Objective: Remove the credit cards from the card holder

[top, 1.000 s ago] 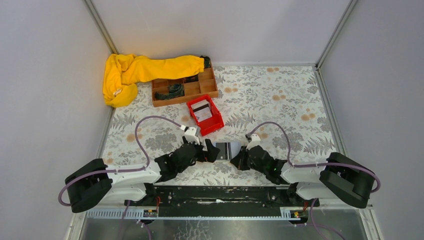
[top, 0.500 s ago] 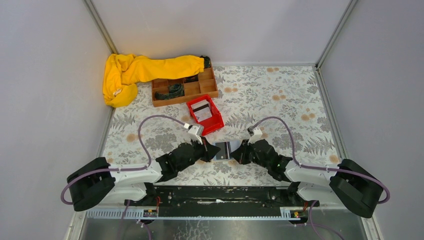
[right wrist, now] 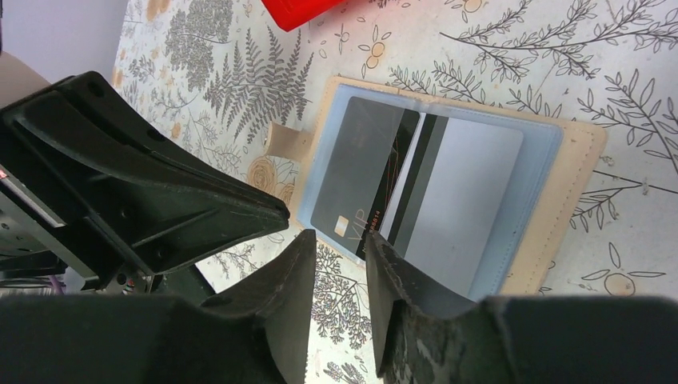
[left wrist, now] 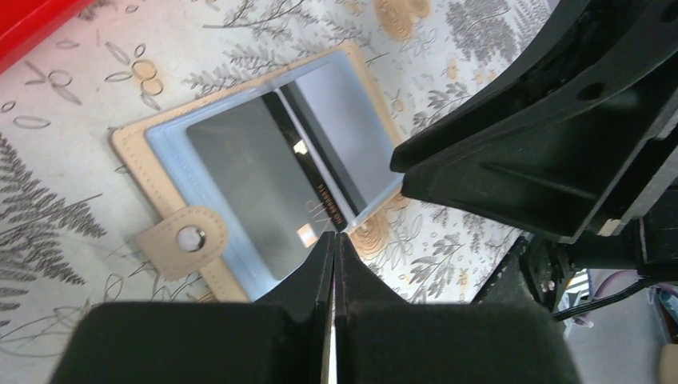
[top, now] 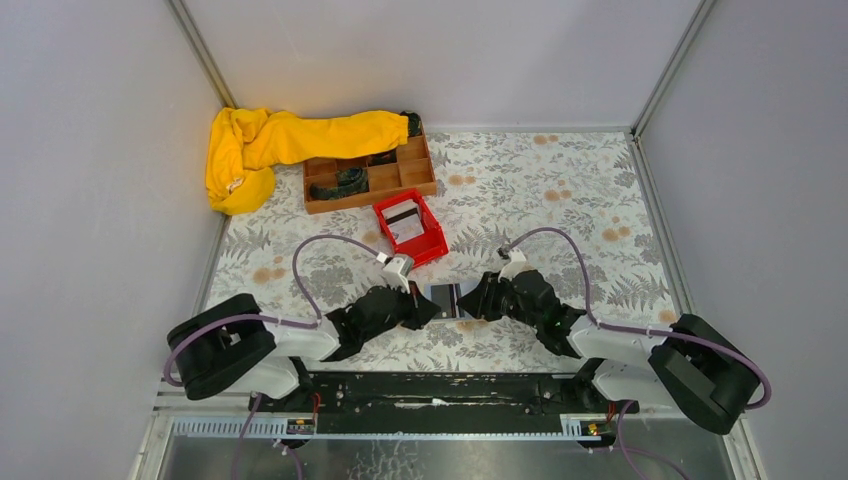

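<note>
Top external: your left gripper [top: 427,304] and right gripper [top: 469,300] flank the card holder [top: 443,299], which lies open on the floral tablecloth [top: 560,200].

Left wrist: fingers are pressed together at the edge of the dark card [left wrist: 256,184]; you cannot tell whether they pinch it.

Right wrist: fingers are slightly apart and grip nothing. The blue, beige-edged holder's long axis runs across, with its tab [right wrist: 280,140] to the left. A pale striped card [right wrist: 468,200] sits beside the dark one.

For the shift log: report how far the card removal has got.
Done: the card holder lies open, and the red bin seems to hold a whitish card already. In hand: the left tool is shut at the edge of the dark card; the right tool stands open nearby. Left: the dark card and the light striped card both sit in the holder.
</note>
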You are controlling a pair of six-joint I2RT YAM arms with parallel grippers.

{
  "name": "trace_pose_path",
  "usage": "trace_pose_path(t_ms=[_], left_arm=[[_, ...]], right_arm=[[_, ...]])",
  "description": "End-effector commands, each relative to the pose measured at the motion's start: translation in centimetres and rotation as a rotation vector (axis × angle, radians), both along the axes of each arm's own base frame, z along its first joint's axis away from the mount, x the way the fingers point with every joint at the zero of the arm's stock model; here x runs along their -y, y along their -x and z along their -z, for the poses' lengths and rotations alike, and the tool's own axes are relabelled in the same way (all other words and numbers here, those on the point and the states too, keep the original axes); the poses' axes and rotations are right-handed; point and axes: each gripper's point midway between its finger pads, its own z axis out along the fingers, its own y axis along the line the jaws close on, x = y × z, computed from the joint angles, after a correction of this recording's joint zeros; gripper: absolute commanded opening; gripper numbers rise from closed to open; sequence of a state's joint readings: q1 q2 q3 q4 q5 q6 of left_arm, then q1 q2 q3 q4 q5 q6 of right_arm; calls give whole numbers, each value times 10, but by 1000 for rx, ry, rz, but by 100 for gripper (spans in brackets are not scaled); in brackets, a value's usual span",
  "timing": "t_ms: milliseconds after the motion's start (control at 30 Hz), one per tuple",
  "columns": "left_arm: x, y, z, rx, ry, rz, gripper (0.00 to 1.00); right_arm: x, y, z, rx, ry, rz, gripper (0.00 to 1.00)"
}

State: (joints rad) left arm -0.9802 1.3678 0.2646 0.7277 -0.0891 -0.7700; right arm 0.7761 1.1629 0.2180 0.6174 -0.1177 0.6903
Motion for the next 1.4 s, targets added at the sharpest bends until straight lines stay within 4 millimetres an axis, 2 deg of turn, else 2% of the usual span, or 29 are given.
trace_pose_path(t_ms=[0,233,400,967,1167,1300,1333,1367], left_arm=[[-3,-5,-1,18,37,-24,0],[-16,-9,22,6,-34,-50,0],[-18,-9,33,-13,-52,-52,0],[-18,-4,49,-47,-63,-26,0],[-18,-5,51,-52,-67,-22,0],[-17,-5,52,-56,-70,-22,0],[-17,-4,53,-57,-73,-20,0],[-18,-5,53,-58,-74,-21,0]], right_arm=[[-16,-13,-23,59,-56,-32,37],[-25,-13,-17,45,-78,-64,39],[-24,-14,-10,42,-63,-61,39],[-23,-16,20,0,7,-58,39],[-32,-13,12,-6,-74,-77,13],[-30,-13,11,-4,-72,-72,12],[-29,-12,11,-1,-69,-75,9],[-28,-12,11,1,-64,-75,2]])
